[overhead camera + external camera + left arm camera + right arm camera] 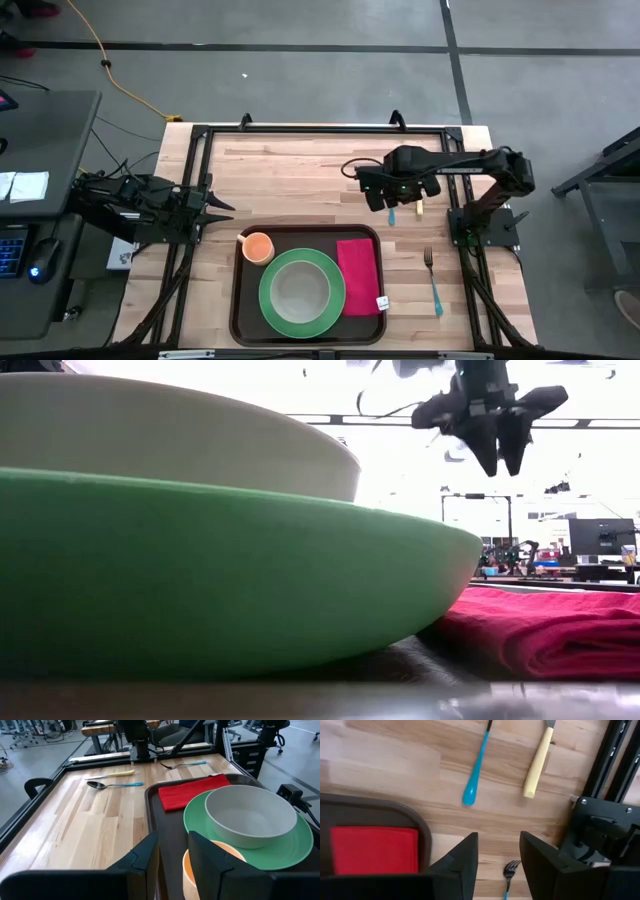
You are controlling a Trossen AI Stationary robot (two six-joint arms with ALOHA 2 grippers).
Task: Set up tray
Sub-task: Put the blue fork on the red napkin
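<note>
- Right claw (402,196) raised above desk (300,180), fingers parted, empty
- Tray (240,300) below-left of it, carrying plate (268,290), bowl (300,292), napkin (358,275)
- Left claw (222,205) parted narrowly, empty, at desk edge just beside tray

Green plate (302,288) lower centre, holding a grey bowl (298,290). Orange cup (258,246) just left of plate; red napkin (358,276) to its right. Fork (433,280) with blue handle lies lower right on the wooden tabletop (290,180). Blue-handled spoon (476,769) and yellow-handled utensil (538,765) lie side by side.
</note>
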